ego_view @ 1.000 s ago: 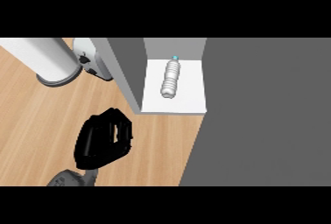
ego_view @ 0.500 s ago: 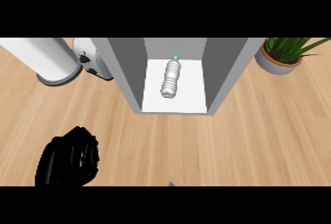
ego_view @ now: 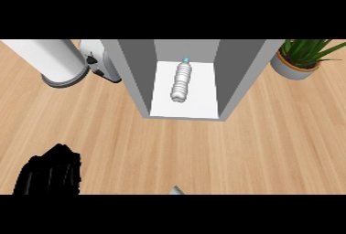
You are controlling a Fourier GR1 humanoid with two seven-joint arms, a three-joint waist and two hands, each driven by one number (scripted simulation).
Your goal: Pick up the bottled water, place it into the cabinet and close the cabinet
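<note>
**Bottle shelved, door yet to shut**

While the light wooden counter fills most of the view, the grey open-fronted cabinet stands well ahead of the fingers, and the clear ribbed water bottle with a blue cap lies on its white floor, untouched. Placing looks done; closing remains, which I judge needs a hand to find the door, unseen here. The black left hand sits low, fingers curled and holding nothing; the right hand is out of view. Since half a second ago, this hand has clearly shifted, moving further down and left.
</note>
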